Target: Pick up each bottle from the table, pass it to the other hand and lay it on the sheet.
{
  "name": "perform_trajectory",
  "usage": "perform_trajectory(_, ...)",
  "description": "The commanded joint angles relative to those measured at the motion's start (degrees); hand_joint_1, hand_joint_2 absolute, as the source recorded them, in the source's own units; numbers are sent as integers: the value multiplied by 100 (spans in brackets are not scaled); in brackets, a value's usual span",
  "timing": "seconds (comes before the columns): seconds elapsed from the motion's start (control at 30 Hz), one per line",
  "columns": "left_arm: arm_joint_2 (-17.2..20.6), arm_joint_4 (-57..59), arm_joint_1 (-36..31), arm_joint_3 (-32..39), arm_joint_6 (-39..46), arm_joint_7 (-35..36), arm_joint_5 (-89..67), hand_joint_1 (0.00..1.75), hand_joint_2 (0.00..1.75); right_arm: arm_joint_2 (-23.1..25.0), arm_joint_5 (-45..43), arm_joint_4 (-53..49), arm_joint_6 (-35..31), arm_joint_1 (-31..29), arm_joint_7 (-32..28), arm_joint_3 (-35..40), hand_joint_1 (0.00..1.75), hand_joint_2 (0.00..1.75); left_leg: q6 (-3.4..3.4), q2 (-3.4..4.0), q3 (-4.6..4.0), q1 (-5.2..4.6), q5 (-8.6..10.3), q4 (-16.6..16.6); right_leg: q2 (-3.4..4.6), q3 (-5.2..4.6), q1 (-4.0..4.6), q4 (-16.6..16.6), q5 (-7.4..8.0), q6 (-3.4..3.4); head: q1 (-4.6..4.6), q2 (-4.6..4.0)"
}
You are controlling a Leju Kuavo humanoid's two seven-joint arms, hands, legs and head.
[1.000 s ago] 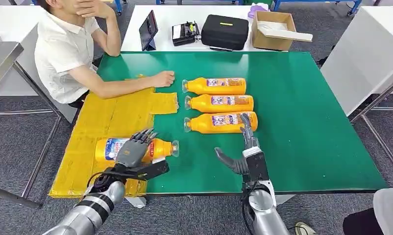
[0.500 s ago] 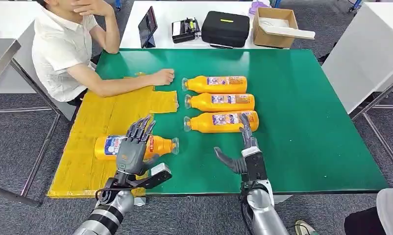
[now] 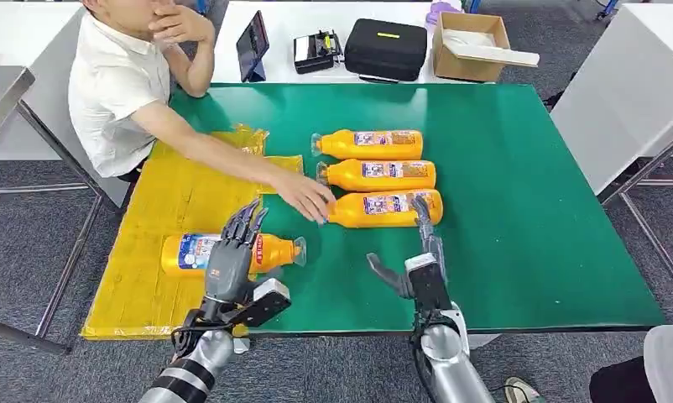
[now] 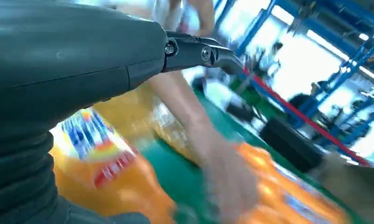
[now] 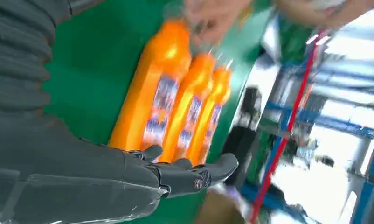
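Person's hand (image 3: 304, 195) reached nearest bottle's (image 3: 382, 208) left-pointing cap.

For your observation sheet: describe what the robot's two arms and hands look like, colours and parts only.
Both arms are silver metal tubes. The left hand has a grey shell and dark fingers, with black cables at its wrist. The right hand is dark grey with a black boxy wrist block and a grey ribbed cover.

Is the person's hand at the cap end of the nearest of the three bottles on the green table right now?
Yes: in the head view the person's hand covers the cap end of the nearest bottle.
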Motion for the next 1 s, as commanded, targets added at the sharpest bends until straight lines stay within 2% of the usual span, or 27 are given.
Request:
perform_trajectory(0.03,-346,-1641,563,-446,-953,190,2462,0,175,-1073,2265,1221,-1174,-979,842,498,0,175,3,11,0,1,-5,3,5,2,4,-3,0,-10,0,0)
perform_trajectory(0.1,-337,-1622,554,-493,-913,183,2499,0,175,-1070,2246,1320,-1211,-1027,806,491,0,175,4,14,4,0,-7,4,7,10,4,-7,1,-13,2,0)
perform_trajectory(0.2,-319,-1460,535,-604,-923,282,2860,0,175,-1149,2602,1800,-1206,-1282,1115,608,0,175,2,15,12,-5,-7,2,5,17,1,-8,2,-19,2,0)
perform_trajectory(0.33,-327,-1350,569,-730,-330,384,2581,0,175,-1162,2801,2375,-935,-1529,1419,707,0,175,-1,28,18,-9,-9,0,17,17,4,-10,5,-20,0,0)
perform_trajectory(0.4,-309,-1416,579,-716,-128,466,2475,0,175,-1144,2900,2476,-837,-1528,1672,734,0,175,0,22,19,-6,-11,1,10,21,7,-11,2,-20,0,0)
perform_trajectory(0.6,-293,-1435,580,-718,-133,471,2472,0,175,-1144,2904,2481,-811,-1524,1687,741,0,175,2,8,5,-13,-5,1,2,8,-2,-4,1,-8,0,0)
perform_trajectory(0.7,-299,-1429,582,-709,-141,612,2459,0,175,-1238,3011,2470,-455,-1475,2003,806,0,175,1,22,12,-8,-13,6,11,15,3,-4,-1,-18,0,0)
perform_trajectory(0.83,-308,-1420,596,-756,-161,690,2404,0,175,-1337,2921,2365,-127,-1314,2081,822,0,175,1,8,12,-8,-9,2,-3,19,-1,-7,-2,-19,0,0)
perform_trajectory(0.9,-313,-1402,588,-828,-255,736,2374,0,175,-1459,2844,2224,244,-1202,2188,883,0,175,1,9,11,-7,-10,3,0,16,-1,-7,-2,-17,0,0)
perform_trajectory(1.0,-341,-1373,594,-898,-342,780,2372,0,175,-1687,2921,2147,465,-1159,2322,970,0,175,1,6,15,-4,-14,4,-6,25,3,-9,-7,-22,0,0)
